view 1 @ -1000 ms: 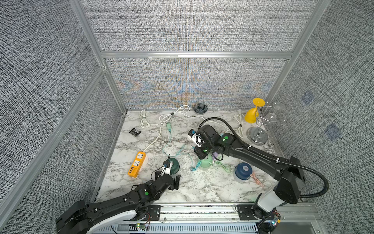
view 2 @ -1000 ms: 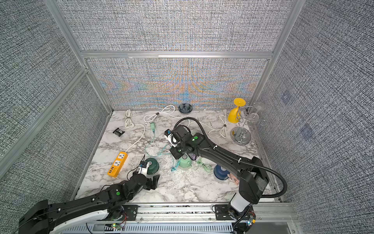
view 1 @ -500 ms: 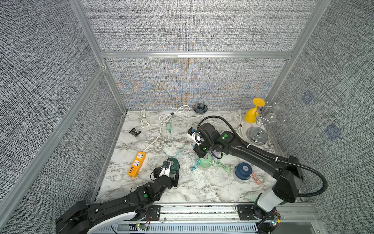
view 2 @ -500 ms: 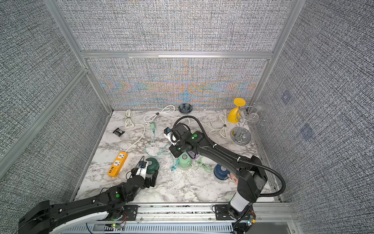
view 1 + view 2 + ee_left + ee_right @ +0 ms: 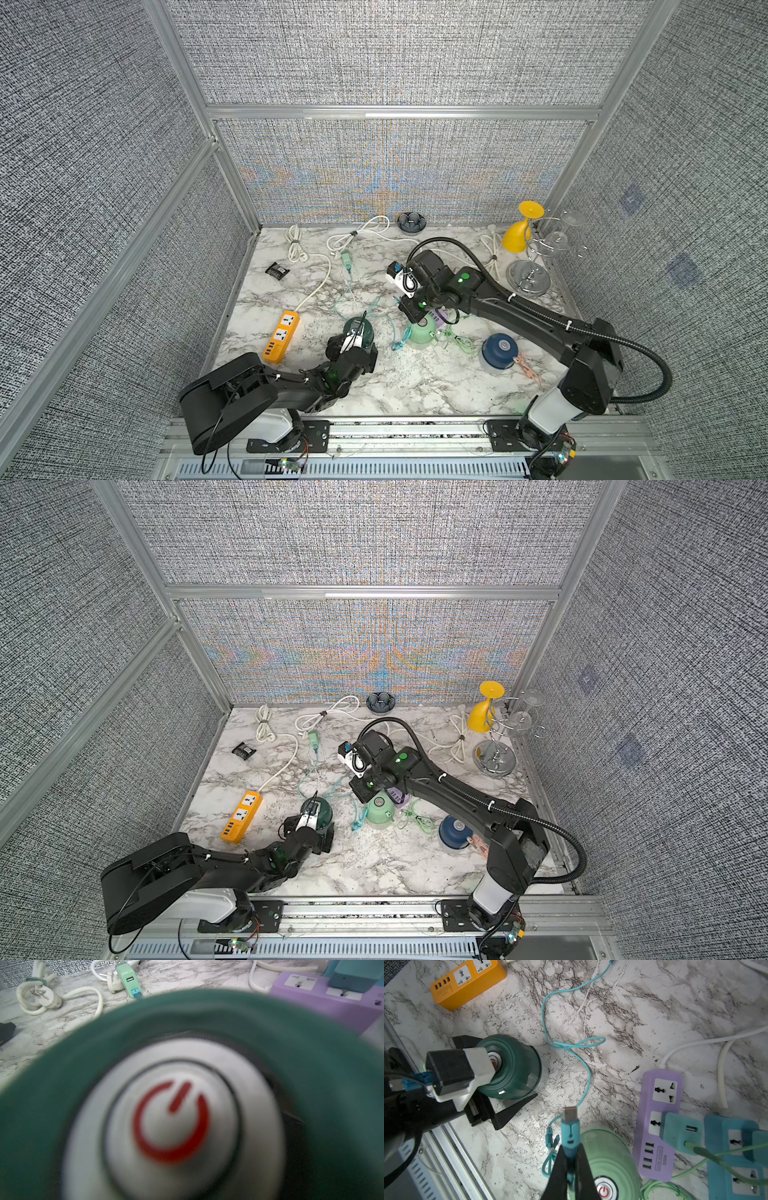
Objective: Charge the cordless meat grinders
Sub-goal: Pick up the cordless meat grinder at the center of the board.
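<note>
Marble table point(image 5: 415, 395), walled booth, three grinders on its front half. Dark green grinder point(image 5: 360, 329): left of centre, near the front edge. The left gripper point(image 5: 512, 1068) is spread wide, with one of its black fingers point(image 5: 512, 1110) on each side of the dome; contact cannot be told. The right wrist view shows those fingers and a small silver port point(image 5: 502, 1092) low on the dome's side. The left wrist view gives a blurred close-up of the dome's white button point(image 5: 172, 1122) with its red power symbol. Mint green grinder point(image 5: 422, 333): about centre, under the right gripper point(image 5: 570, 1148), which is clenched on a teal USB plug point(image 5: 570, 1132) with its metal tip bare; the teal cable point(image 5: 543, 1016) trails across the marble. Navy blue grinder point(image 5: 500, 350): toward the front right corner, untouched, shown in both top views. Purple power strip point(image 5: 658, 1118): just beside the mint green grinder, a teal charger block point(image 5: 679, 1132) in one socket. Blue power strip point(image 5: 737, 1157): next to the purple one; in the top views the right arm largely hides both strips. Orange power strip point(image 5: 282, 336): near the left edge. Petal-patterned dish point(image 5: 411, 222): back edge. Yellow glass point(image 5: 521, 232) on a wire rack: back right corner.
</note>
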You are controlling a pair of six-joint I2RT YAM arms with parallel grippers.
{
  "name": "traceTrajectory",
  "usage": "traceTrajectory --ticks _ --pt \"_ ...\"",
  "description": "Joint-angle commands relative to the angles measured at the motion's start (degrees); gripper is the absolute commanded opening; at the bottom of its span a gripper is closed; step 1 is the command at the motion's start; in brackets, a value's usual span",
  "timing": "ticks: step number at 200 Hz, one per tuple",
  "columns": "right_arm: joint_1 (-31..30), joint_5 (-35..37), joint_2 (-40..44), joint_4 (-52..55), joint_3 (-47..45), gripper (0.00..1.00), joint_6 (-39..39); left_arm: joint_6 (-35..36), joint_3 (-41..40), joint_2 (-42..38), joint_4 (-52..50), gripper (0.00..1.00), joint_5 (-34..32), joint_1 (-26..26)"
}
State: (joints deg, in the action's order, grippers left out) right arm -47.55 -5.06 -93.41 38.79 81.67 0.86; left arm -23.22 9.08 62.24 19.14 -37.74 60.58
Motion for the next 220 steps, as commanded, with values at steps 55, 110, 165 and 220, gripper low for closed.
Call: traceTrajectory --ticks 55,110,165,220 --pt "0.26 -0.74 0.7 0.41 -0.35 0.0 -0.56 -4.85 2.02 11.07 5.63 0.99 -3.57 -0.37" --pt "0.53 -1.18 0.95 0.41 -0.55 0.0 -0.51 -5.72 -0.63 13.1 10.14 0.99 -2.25 -0.91" --pt "0.53 -1.53 0.37 0.86 -0.19 0.0 -0.51 -2.3 -3.48 9.47 13.19 0.99 2.9 -1.16" --pt "0.62 -1.54 0.47 0.42 -0.61 0.0 -0.42 -3.26 -3.98 1.62 8.56 0.99 9.69 -1.16"
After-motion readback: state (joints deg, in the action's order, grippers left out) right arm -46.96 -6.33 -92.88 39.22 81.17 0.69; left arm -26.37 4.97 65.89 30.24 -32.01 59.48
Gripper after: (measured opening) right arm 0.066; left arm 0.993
